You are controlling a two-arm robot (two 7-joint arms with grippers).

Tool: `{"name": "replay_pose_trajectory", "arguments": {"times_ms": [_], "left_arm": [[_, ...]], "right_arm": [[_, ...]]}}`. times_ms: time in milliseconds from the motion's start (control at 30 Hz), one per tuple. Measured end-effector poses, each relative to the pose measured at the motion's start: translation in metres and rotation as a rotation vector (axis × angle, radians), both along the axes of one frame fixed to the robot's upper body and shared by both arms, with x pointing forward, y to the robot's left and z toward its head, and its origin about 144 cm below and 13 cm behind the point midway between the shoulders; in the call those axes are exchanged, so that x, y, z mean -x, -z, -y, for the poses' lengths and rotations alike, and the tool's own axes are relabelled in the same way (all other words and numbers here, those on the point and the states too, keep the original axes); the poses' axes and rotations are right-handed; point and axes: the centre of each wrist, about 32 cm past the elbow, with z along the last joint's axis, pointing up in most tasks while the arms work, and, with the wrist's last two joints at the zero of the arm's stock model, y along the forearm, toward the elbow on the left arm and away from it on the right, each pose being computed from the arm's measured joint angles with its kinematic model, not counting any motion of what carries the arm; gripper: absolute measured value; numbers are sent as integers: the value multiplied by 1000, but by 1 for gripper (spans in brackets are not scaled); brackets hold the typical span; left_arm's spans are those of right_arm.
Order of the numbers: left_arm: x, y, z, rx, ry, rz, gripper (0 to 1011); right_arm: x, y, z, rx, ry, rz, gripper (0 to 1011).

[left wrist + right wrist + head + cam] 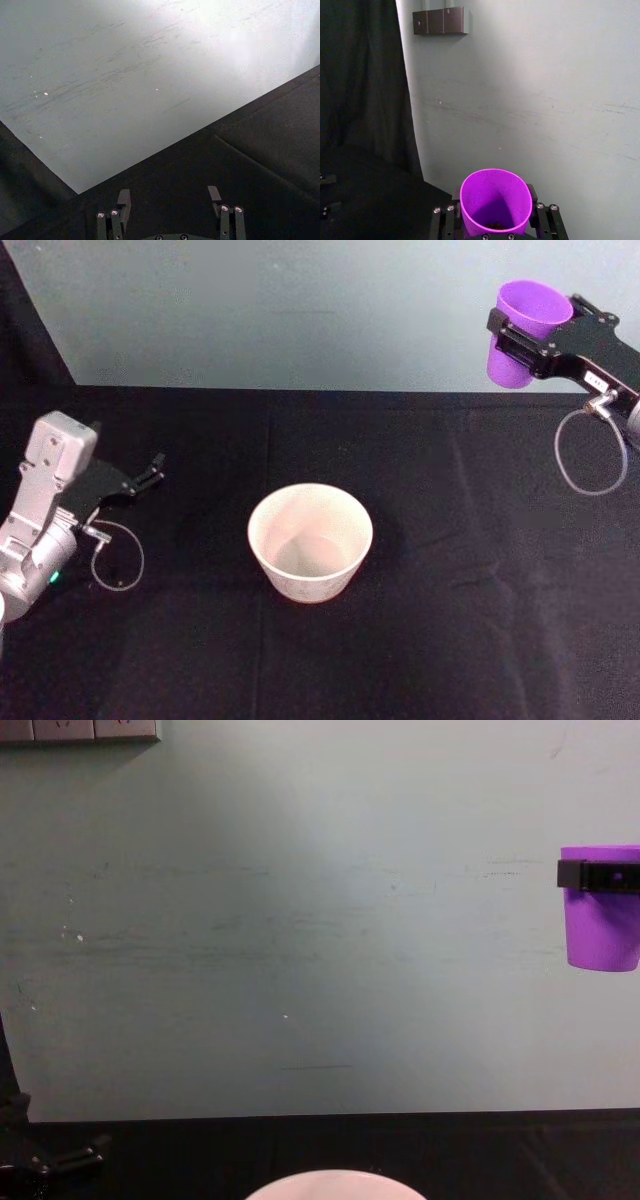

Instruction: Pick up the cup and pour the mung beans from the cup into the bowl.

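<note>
Near the table's left edge the left pincer [150,473] was parked low over the black cloth, its fingers spread apart with nothing between them. Around the middle of the table, somewhat toward the near edge, the bowl [300,580] stood upright, and its pale inside looked bare, with no grains to be seen. Over the far right corner, the right pincer [524,340] was clamped on the cup [536,304], carrying it upright, high above the table and well apart from the bowl. A few of the mung beans [495,225] showed as dark specks at the cup's bottom. By my reading, the pick-up was done; carrying the cup across over the bowl and tipping it out remained, so roughly half the job was left.
</note>
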Motion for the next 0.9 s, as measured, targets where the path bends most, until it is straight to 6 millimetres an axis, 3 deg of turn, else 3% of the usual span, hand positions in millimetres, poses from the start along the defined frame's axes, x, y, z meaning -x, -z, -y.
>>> {"name": "replay_pose_trajectory", "arguments": {"times_ms": [300,900], "left_arm": [[0,0,0,0,0,0,1000],[0,0,0,0,0,0,1000]], "right_arm": [[-1,0,0,0,-1,-1,736],[-45,17,-22,23,-22,7,736]]}}
